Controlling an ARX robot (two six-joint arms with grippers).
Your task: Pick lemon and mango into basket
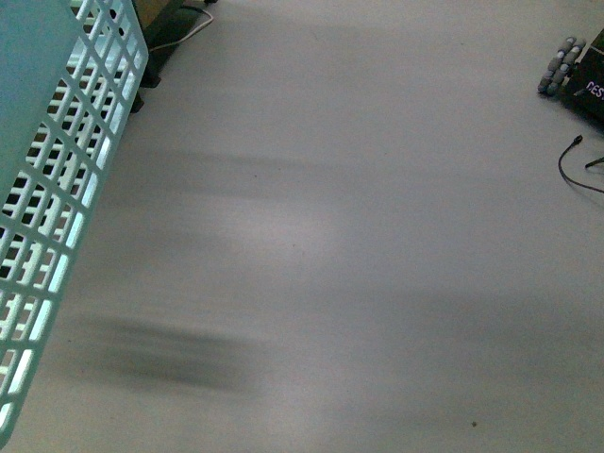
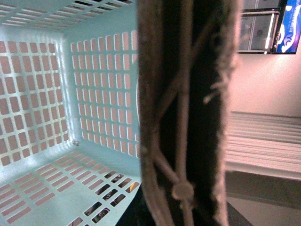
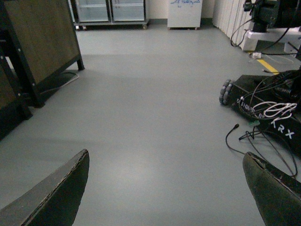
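Front view: what have I got?

– Your pale blue-green basket [image 1: 57,189] stands at the left edge with its lattice wall slanting into the picture. It is held up above the grey floor [image 1: 330,189]. Far off to the right you have a black wheeled base [image 1: 580,80], with a thin cable [image 1: 571,165] lying on the floor just beside it. The picture is smeared, so expect no fine detail.

Left wrist view?

– You're looking straight into the basket [image 2: 94,94], at its lattice walls and slotted bottom. A dark strip with frayed edges [image 2: 202,117] crosses the middle. It is very close to the lens and blurred. From this I cannot tell you whether your left claw is wide or narrow.

Right wrist view?

– Your right claw [image 3: 164,155] is spread wide. Its two fingers [image 3: 56,197] are well apart, with only bare floor between them. Beyond them you have a dark board on a black frame [image 3: 42,42], the wheeled base with loose cables, and glass-door cabinets [image 3: 110,9] along the far wall.

And the lemon and mango?

– I cannot place either for you from these pictures. The basket is the only task item I can place.
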